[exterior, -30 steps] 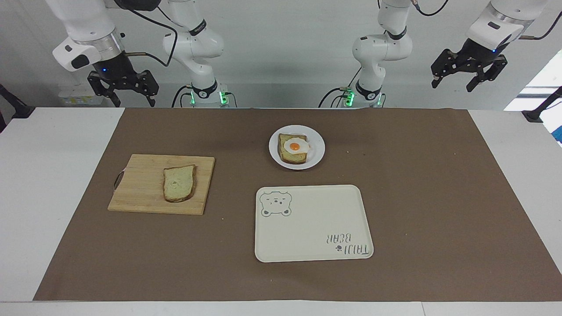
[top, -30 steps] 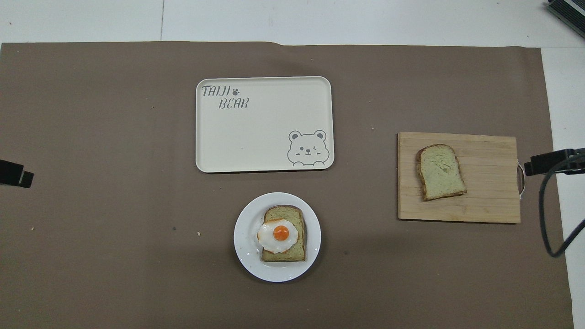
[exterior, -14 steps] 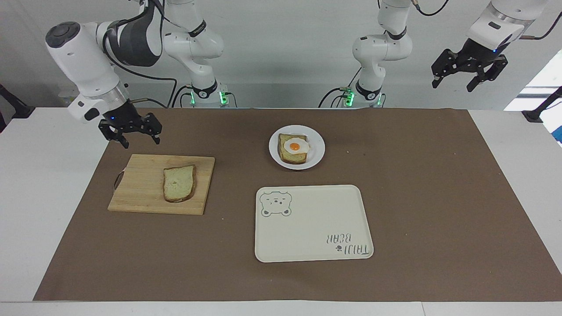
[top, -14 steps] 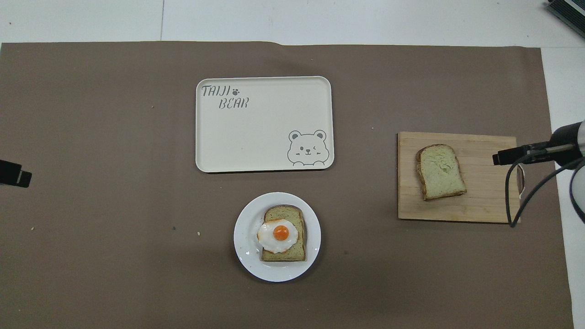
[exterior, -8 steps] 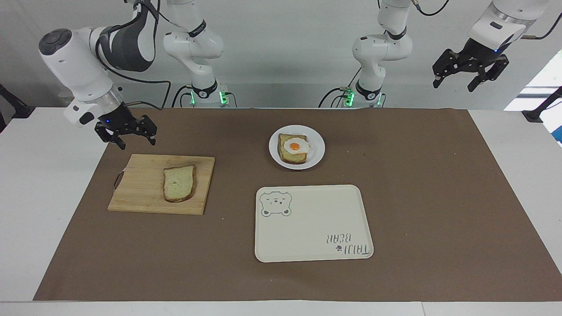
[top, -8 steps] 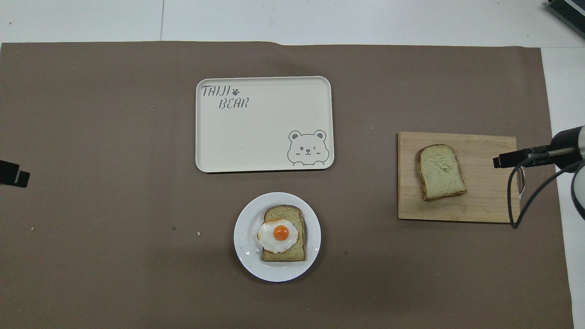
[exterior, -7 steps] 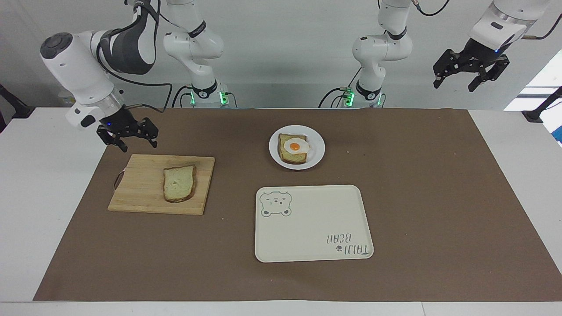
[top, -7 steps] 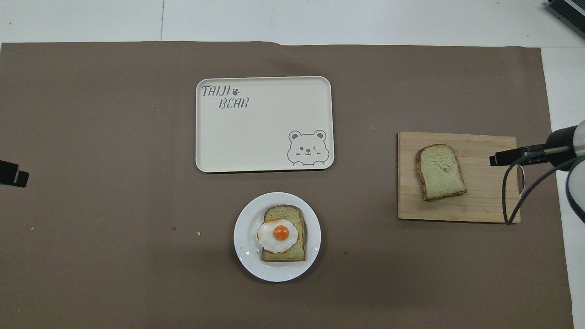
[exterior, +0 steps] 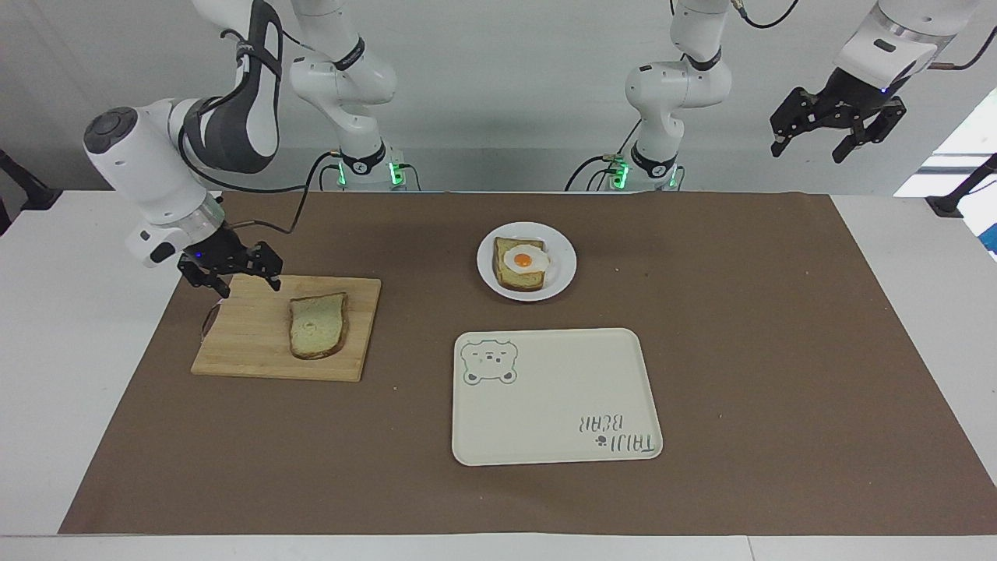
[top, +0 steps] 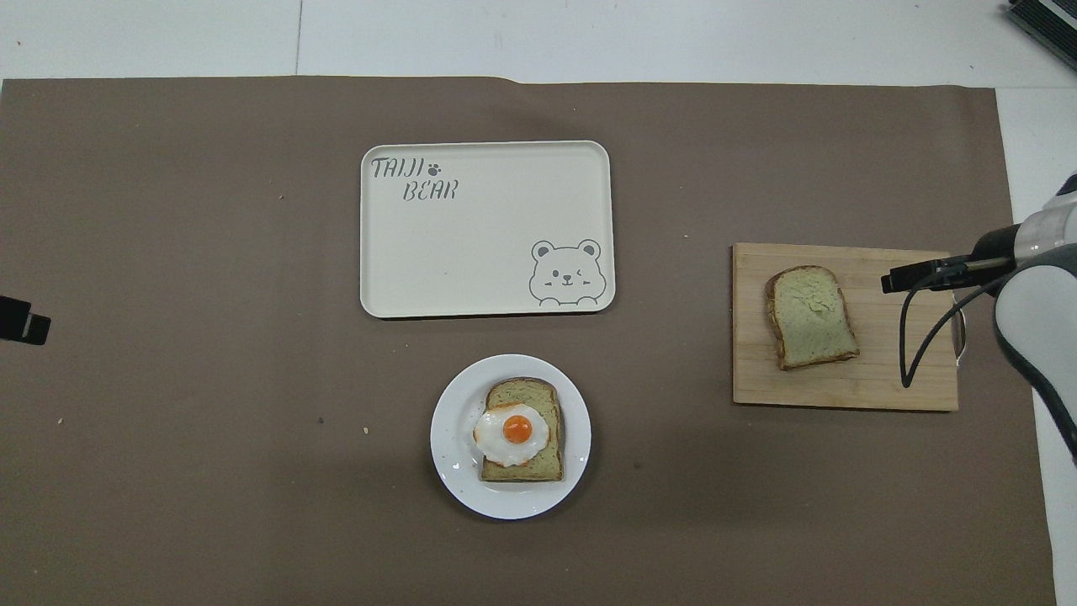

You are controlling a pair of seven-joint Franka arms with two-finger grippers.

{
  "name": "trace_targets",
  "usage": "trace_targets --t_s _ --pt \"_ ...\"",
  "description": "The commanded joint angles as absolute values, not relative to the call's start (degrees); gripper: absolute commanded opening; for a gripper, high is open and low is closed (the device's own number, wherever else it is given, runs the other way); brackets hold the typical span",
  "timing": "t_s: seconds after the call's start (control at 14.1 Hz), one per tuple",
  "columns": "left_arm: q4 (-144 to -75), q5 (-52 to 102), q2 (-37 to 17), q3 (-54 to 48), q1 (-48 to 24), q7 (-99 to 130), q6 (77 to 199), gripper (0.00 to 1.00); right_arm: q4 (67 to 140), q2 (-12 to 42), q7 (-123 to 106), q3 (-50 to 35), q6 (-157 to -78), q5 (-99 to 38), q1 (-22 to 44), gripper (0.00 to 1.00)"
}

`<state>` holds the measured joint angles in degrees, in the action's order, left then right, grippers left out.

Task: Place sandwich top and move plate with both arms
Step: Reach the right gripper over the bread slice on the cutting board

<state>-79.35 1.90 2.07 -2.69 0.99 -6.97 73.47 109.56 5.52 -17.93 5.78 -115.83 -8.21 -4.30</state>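
You have the right tool [exterior: 228, 280] raised over the cutting board's [exterior: 257, 343] outer end, toward its side away from the robots, at the right arm's end of the desk [exterior: 78, 351]; its fingers stand wide, holding nothing. The sandwich top [exterior: 318, 325] lies flat on that board, apart from the tool: one plain slice, pale crumb with a small dent in the middle, brown crust, rounded end pointing away from the robots.

Mid-desk, the plate [exterior: 565, 265] is small, round and white, near the edge by the arm bases, carrying a bread slice [exterior: 520, 279] with a fried egg [exterior: 524, 259]. The cream tray [exterior: 557, 397] lies just beside it, farther from the robots.

The left tool [exterior: 841, 128] waits high over the left arm's end of the desk, fingers wide, empty.

The facing view shows both tools whole. Overhead, you get the right tool, wrist and cable reaching over the board and only the left tool's tip at the picture edge, but the slice's [top: 812, 317] shape and the tray's [top: 488, 252] bear drawing read clearly.
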Motion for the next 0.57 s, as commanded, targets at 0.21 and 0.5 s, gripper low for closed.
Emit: trace_targets --t_s 0.21,0.5 --pt "-80.95 2.37 3.43 -2.90 1.67 -7.29 73.30 1.00 110.13 10.81 -20.74 5.19 -123.13 -10.90 -3.44 1.00" --pt "-80.86 2.37 3.43 -2.90 1.67 -7.29 73.30 1.00 113.11 11.60 -23.47 5.19 -123.57 -10.99 -3.34 1.00"
